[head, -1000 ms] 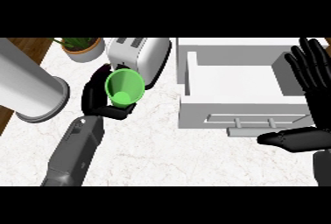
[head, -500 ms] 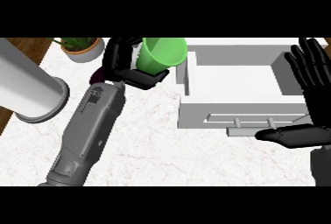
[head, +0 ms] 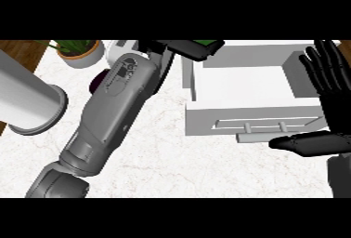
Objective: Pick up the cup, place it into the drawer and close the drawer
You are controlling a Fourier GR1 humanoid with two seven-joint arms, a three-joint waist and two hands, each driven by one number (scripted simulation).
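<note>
Head view, the only one here. The left forearm (head: pixel 113 116) runs diagonally up the white marbled counter (head: pixel 178 172) from its near left part to the far edge, and the left hand (head: pixel 188 47) ends up right at the top of the picture, over the far left corner of the open white drawer (head: pixel 250 100). The fingers (head: pixel 198 49) are curled around the green cup (head: pixel 204 42). Only a small sliver of green shows above and between the dark fingers, as most of the cup is cut off by the top edge of the picture. It's up off the counter, sitting just at the drawer's far left rim, and I can't tell whether it's over the inside of the drawer or just beside it.

The drawer is pulled out toward the near edge, with its front panel and handle (head: pixel 264 125) facing the robot.

The right hand (head: pixel 329 79) is at the right edge of the view, beside the drawer's right wall, fingers straight and pointing up, thumb sticking out low near the drawer front. It's open and resting, holding nothing.

Other things: a grey cylinder (head: pixel 27 104) standing at the counter's left edge, a potted plant (head: pixel 81 50) at the far left corner, and a white appliance (head: pixel 123 46) peeking out behind the left arm.
</note>
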